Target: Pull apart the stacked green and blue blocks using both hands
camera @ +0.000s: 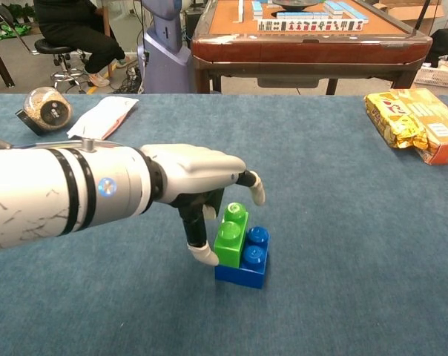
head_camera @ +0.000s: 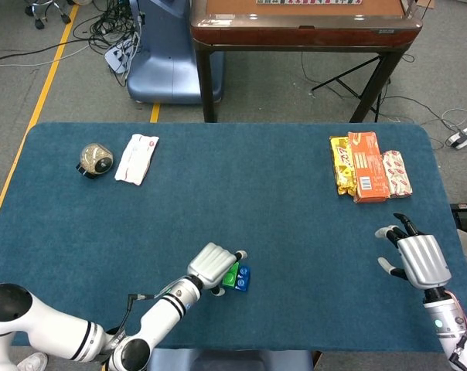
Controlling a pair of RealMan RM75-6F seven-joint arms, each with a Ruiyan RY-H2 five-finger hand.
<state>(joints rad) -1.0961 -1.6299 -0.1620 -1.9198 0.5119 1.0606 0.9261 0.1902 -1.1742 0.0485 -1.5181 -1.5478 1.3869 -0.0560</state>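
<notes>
A green block (camera: pixel 229 236) sits stacked on a blue block (camera: pixel 245 265) on the blue table (head_camera: pixel 257 185), just under and to the right of the left hand (camera: pixel 198 182). The left hand's thumb tip (camera: pixel 204 254) touches the green block's left side while another finger (camera: pixel 255 188) reaches past the far end of the stack; whether it actually grips the block cannot be told. In the head view the stack (head_camera: pixel 236 277) lies just beside the left hand (head_camera: pixel 212 267) and well apart from the right hand (head_camera: pixel 416 259), which hovers over the table's edge with fingers spread, holding nothing. Snack packets (head_camera: pixel 370 165) lie beyond the right hand; a jar (head_camera: pixel 95 159) and a white pouch (head_camera: pixel 137 158) lie far beyond the left.
</notes>
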